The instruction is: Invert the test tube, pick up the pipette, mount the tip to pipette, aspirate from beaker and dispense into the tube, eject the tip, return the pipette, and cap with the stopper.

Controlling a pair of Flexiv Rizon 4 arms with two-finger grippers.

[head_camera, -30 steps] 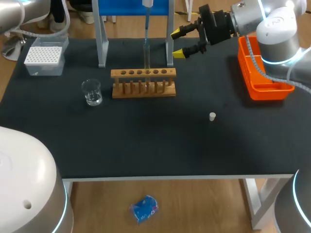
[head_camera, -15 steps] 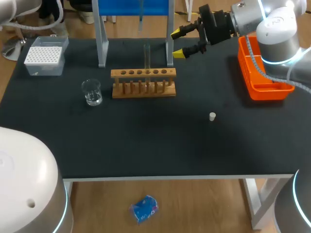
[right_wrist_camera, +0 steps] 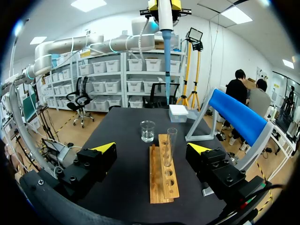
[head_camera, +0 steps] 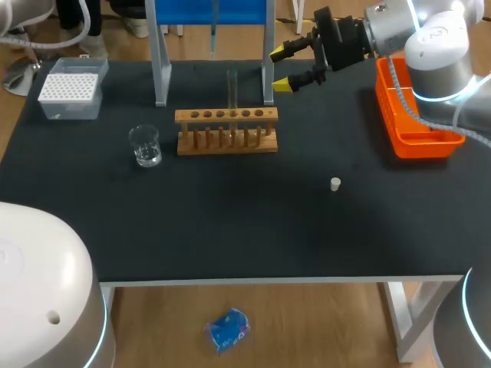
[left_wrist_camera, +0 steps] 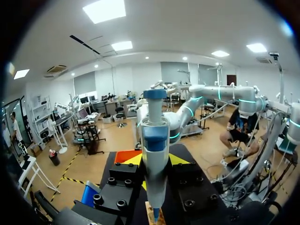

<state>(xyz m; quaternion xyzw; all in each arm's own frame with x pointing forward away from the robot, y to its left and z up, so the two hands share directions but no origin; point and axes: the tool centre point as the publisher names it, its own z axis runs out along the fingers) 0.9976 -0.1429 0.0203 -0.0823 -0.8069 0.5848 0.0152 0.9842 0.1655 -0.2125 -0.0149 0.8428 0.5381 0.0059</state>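
Item 1, left gripper point(left_wrist_camera: 154, 160): clenched on the pipette point(left_wrist_camera: 155, 140), a yellow tip at each side of its white and blue body, held upright and well above the table point(head_camera: 230, 222), narrow end down. In the right wrist view it hangs high beyond the far end of the rack. In the head view I see only a thin line against the blue panel at the rack's 12 o'clock, possibly its lower end. Item 2, right gripper point(head_camera: 281, 67): released, fingers spread wide with nothing between them, hovering at 1 o'clock from the rack and pointing toward it. Item 3, test tube point(head_camera: 232, 86): upright, mouth up, in one of the middle holes of the wooden rack point(head_camera: 226, 130), directly ahead of the right gripper in its wrist view. Item 4, beaker point(head_camera: 145, 146): clear glass, at 9 o'clock from the rack, just beside it. Item 5, tip box point(head_camera: 70, 93): white top, at 10 o'clock from the rack, near the table's far left corner. Item 6, stopper point(head_camera: 335, 184): small and white, standing alone on the black mat at 4 o'clock from the rack, well apart from it. Item 7, orange bin point(head_camera: 418, 134): at 3 o'clock from the rack, at the table's right edge under my right arm.
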